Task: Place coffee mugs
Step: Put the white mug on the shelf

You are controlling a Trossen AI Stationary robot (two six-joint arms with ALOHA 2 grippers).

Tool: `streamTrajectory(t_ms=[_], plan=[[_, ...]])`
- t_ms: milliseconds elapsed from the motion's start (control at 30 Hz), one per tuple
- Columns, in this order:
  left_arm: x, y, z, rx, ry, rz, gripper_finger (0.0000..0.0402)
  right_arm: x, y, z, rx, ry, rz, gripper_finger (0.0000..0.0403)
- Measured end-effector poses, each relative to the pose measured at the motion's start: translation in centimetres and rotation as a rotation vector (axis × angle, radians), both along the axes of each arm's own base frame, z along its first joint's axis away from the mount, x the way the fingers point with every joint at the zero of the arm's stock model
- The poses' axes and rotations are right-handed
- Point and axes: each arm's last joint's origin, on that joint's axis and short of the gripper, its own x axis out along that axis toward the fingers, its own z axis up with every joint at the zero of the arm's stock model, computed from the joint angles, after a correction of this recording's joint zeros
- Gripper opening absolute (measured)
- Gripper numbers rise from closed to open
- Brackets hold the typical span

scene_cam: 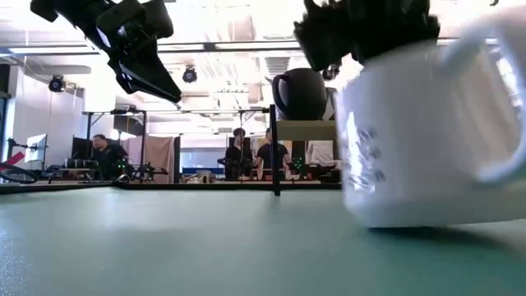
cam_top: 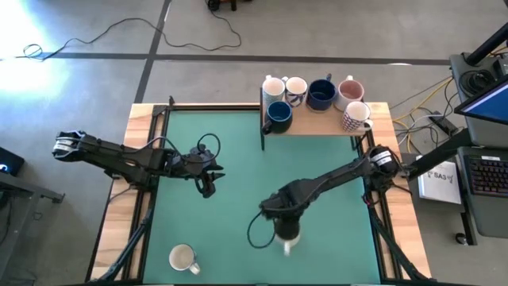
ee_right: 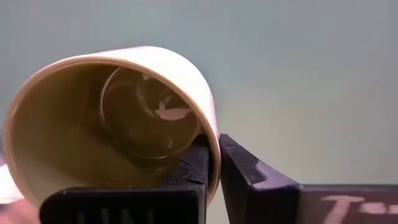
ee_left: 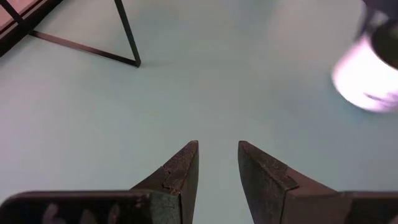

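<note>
My right gripper is shut on a white mug at the mat's near middle, which looms large in the low view. A second white mug stands on its base near the near-left corner. Six mugs sit on a wooden shelf at the far right: two white, two navy, one pink inside, one patterned white. No olive green mug shows. My left gripper hovers open above the mat's left half. My right gripper pinches the white mug's wall at the rim, one finger inside and one outside. It comes from above. The mug is tilted, handle toward the near edge. Whether its base touches the mat, I cannot tell.
The shelf stands on thin black legs at the mat's far right. Black frame rails run along both table sides. Green mat lies bare between the arms and the shelf. People stand far behind the table.
</note>
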Motion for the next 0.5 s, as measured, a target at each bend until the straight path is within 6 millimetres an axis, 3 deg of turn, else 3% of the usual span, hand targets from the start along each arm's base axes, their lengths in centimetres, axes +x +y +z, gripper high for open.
streamTrajectory(t_ms=[267,500], plan=[[0.0,0.0,0.0,0.002,-0.005,0.003,0.0095,-1.6,-4.5,2.4,-0.134,0.046,0.217,0.0013],[0.0,0.0,0.0,0.002,-0.005,0.003,0.0095,-1.8,-8.8,1.6,-0.161,0.068,0.247,0.0014]])
